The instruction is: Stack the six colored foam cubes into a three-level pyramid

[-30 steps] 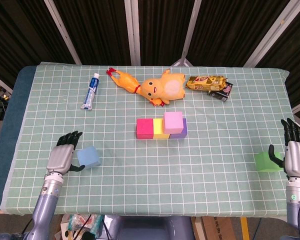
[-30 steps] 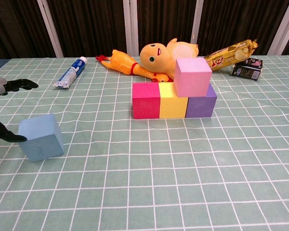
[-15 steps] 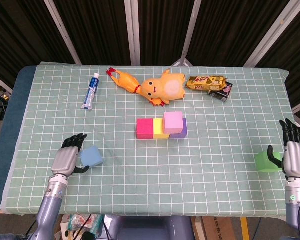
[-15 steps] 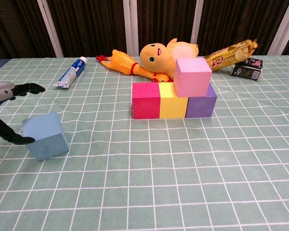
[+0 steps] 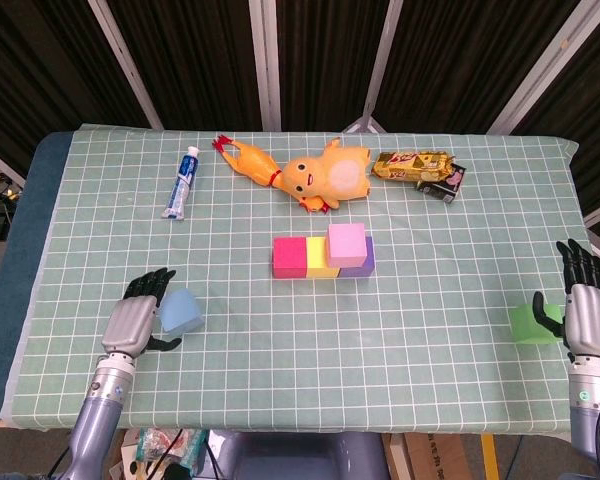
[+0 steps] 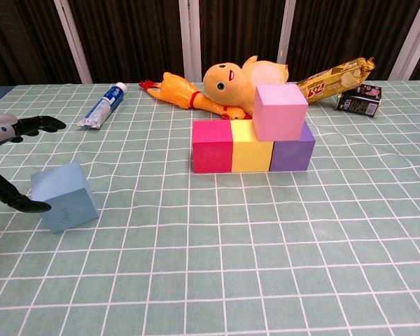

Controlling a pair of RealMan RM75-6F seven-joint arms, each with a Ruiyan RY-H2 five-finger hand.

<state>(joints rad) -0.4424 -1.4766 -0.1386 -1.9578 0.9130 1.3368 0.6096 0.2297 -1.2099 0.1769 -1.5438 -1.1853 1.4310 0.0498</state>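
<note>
1. Far left, near the table's front edge: left hand (image 5: pixel 135 322) is wrapped around the blue cube (image 5: pixel 180 312), thumb under its near side, fingers over the far side. Cube sits tilted in the chest view, so I read it as gripped and partly lifted, but contact of every finger isn't clear; most of the hand is cut off there.
2. Back left: toothpaste tube (image 5: pixel 181 182) lies flat, well apart from the work area. Just clutter.
3. Centre: base row of red cube (image 5: pixel 289 256), yellow cube (image 5: pixel 320 258) and purple cube (image 6: pixel 292 152), touching side to side. Pink cube (image 5: pixel 346 241) sits on top, straddling yellow and purple, leaving a second-level slot over red/yellow, likely where blue goes.
4. Behind the stack: rubber chicken (image 5: pixel 248 159), yellow plush duck (image 5: pixel 326 179), snack packet (image 5: pixel 412 165) and a small dark carton (image 5: pixel 446 184). Carton label too small to read.
5. Far right: green cube (image 5: pixel 528 323) near the table edge, right hand (image 5: pixel 582 313) just beside it with fingers spread, thumb by the cube. Holding nothing as far as I can tell; thumb contact is unclear. Neither shows in the chest view.
</note>
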